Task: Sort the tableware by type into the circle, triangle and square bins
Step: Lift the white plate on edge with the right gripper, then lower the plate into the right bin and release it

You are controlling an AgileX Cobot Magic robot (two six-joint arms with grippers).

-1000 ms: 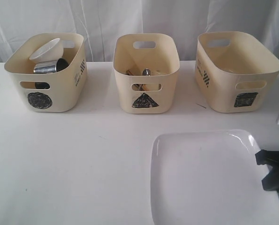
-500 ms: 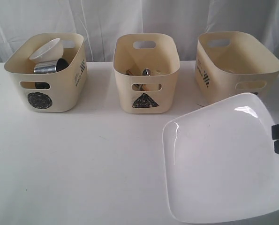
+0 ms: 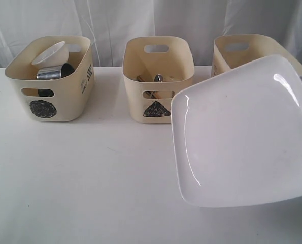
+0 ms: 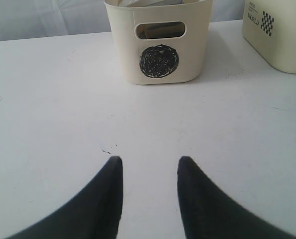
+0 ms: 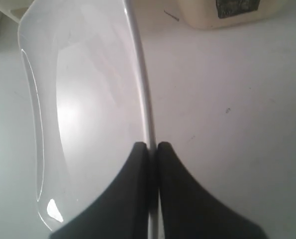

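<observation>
The large white square plate (image 3: pixel 242 132) hangs tilted in the air in front of the square bin (image 3: pixel 242 48), hiding most of it. My right gripper (image 5: pixel 151 145) is shut on the plate's rim (image 5: pixel 138 74); only a dark bit of it shows at the exterior view's right edge. The circle bin (image 3: pixel 52 79) holds a small white bowl (image 3: pixel 50 53) and a steel mug (image 3: pixel 53 72). Cutlery (image 3: pixel 158 78) stands in the triangle bin (image 3: pixel 158 79). My left gripper (image 4: pixel 148 162) is open above bare table, facing the circle bin (image 4: pixel 157 42).
The white table (image 3: pixel 90 173) spreads in front of the three bins. A white curtain hangs behind them. In the right wrist view the square bin's marked base (image 5: pixel 232 11) sits beyond the plate. Part of another bin (image 4: pixel 277 35) shows in the left wrist view.
The plate has been lifted off the table by its right edge, risen and tilted up towards the square bin, now covering it. The left gripper is not seen in the earlier frames.
</observation>
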